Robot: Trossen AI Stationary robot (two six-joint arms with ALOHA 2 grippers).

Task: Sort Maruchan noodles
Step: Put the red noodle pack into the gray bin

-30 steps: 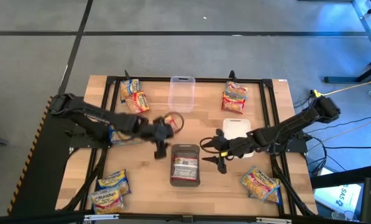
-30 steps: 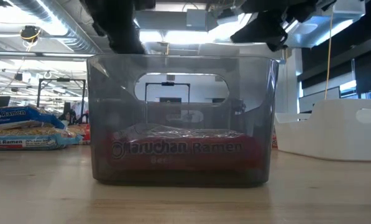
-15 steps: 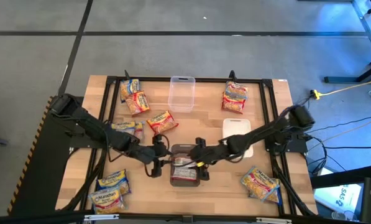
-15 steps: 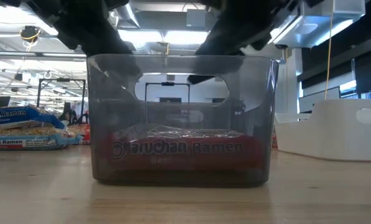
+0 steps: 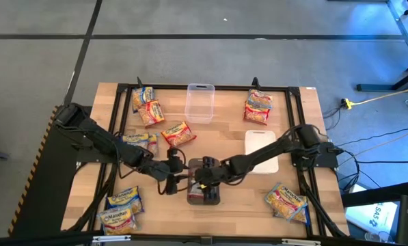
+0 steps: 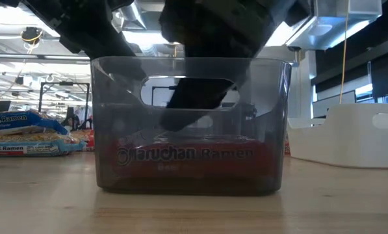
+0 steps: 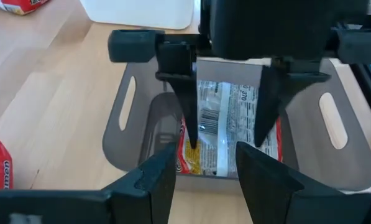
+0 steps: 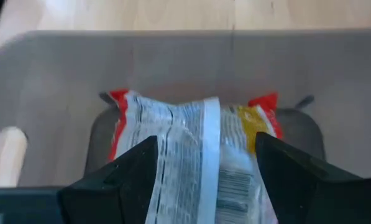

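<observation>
Bench (image 5: 224, 123) carries a grey bin (image 5: 204, 196) at centre front. Right tool (image 7: 225, 134) inside it, fingers spread wide astride a red noodle packet (image 8: 191, 143), nothing gripped. Left tool (image 5: 168, 179) beside the bin, fingers apart, empty. Judgement: lower straight, close across the packet's middle seam, avoid the bin walls. Other packets (image 5: 147, 106) well apart.

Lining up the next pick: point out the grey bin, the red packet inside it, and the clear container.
grey bin (image 7: 128, 127), left wrist view, side wall by the handle slot.
red packet (image 8: 191, 134), right wrist view, printed back face.
clear container (image 5: 199, 104), high view, middle.
</observation>
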